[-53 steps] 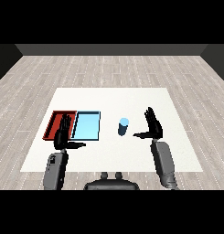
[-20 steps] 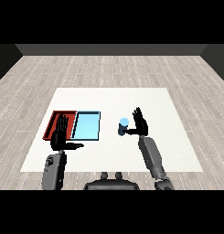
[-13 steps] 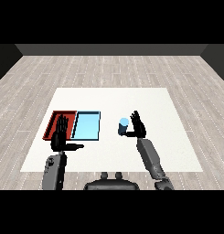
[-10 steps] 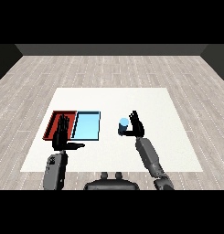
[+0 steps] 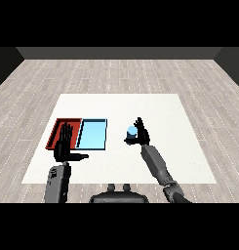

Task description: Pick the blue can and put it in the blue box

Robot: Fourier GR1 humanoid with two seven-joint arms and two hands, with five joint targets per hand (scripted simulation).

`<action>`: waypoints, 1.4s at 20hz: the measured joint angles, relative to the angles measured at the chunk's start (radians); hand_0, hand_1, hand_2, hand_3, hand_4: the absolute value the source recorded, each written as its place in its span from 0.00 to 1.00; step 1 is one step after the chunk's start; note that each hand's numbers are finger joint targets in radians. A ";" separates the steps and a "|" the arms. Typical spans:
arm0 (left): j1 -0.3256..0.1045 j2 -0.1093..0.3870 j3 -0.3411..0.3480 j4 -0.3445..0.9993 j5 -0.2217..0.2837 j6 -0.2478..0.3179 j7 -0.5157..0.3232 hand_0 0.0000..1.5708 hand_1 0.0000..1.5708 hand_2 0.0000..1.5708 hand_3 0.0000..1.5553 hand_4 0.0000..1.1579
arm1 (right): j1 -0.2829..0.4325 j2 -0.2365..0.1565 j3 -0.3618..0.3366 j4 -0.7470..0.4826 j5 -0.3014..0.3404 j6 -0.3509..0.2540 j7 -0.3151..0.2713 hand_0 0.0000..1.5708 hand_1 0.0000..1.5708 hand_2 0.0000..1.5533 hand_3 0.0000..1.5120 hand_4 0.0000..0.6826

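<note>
Can (image 5: 131, 131) small, rigid, likely light, smooth-sided; take round mid-body. Right hand (image 5: 140, 135) against it, fingers still open. Left hand (image 5: 64, 145) open.

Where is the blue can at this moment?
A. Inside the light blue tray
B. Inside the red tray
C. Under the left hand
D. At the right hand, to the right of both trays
D: the blue can sits at the right hand, whose fingers are still open beside it, well to the right of the light blue tray and the red tray.
</note>
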 measured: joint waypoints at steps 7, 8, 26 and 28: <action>-0.021 -0.003 0.009 0.014 0.008 0.008 0.003 0.00 0.00 0.00 0.00 0.00 | -0.072 -0.004 -0.010 0.124 -0.021 0.023 -0.026 0.00 0.00 0.00 0.00 0.00; -0.028 -0.002 0.009 0.011 0.009 0.013 0.014 0.00 0.00 0.00 0.00 0.00 | -0.082 -0.003 -0.016 0.136 -0.014 0.031 -0.024 0.00 0.00 0.00 0.00 0.00; -0.027 0.010 0.020 0.015 0.010 0.005 0.007 0.00 0.00 0.00 0.00 0.00 | -0.230 -0.006 0.033 0.358 -0.031 -0.257 -0.102 0.95 0.95 0.95 0.95 0.90; -0.043 0.010 0.016 0.030 0.004 0.010 0.012 0.00 0.00 0.00 0.00 0.00 | -0.245 -0.007 0.032 0.373 -0.026 -0.266 -0.104 0.95 0.95 0.95 0.95 0.92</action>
